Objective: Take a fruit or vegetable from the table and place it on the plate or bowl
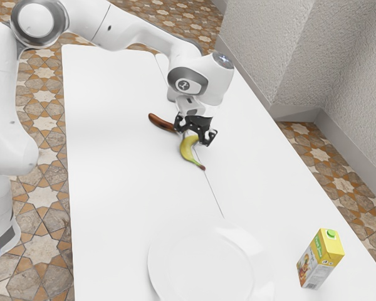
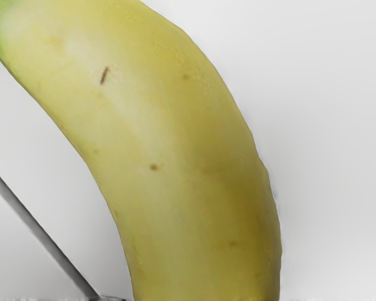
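— Bare table (image 1: 113, 207) from banana (image 1: 189, 150) to plate (image 1: 200, 266), wide open!
— Juice carton (image 1: 320, 258) stands apart, at the plate's exterior-view right. Brown oblong item (image 1: 160, 120) crowds the banana's other end.

The banana (image 1: 189, 151) lies on the table (image 1: 113, 188) about midway along it, its near tip just beside the table's seam (image 1: 214, 194). Behind the banana, toward the exterior view's left, a long slim item (image 1: 160, 121) lies near it, and the gripper (image 1: 198, 133) hangs right over the banana's far end. Well in front of the banana the plate (image 1: 200, 266) sits at the table's near edge, and the carton (image 1: 320, 258) stands upright in front of the banana too, far off toward the exterior view's right.
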`<action>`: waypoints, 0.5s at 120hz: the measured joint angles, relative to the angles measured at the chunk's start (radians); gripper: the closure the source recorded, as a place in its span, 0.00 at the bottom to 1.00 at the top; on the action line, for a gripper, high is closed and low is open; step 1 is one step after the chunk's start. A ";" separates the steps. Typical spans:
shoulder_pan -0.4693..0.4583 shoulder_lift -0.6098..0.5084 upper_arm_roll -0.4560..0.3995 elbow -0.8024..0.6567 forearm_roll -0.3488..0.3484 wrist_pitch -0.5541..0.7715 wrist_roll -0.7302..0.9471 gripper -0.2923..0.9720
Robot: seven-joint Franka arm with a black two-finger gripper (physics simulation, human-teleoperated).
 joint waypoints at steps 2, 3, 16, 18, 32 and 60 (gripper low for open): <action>0.000 0.000 0.000 0.000 0.000 0.000 0.000 0.58; 0.000 0.000 0.000 0.000 0.000 0.000 0.000 0.59; 0.001 0.000 0.000 0.001 -0.001 0.000 -0.002 0.63; 0.001 0.000 0.000 0.001 -0.002 0.000 -0.002 0.63; 0.006 0.002 -0.003 0.003 -0.008 -0.003 -0.003 0.64; 0.069 0.003 -0.125 0.052 -0.035 -0.054 -0.002 0.68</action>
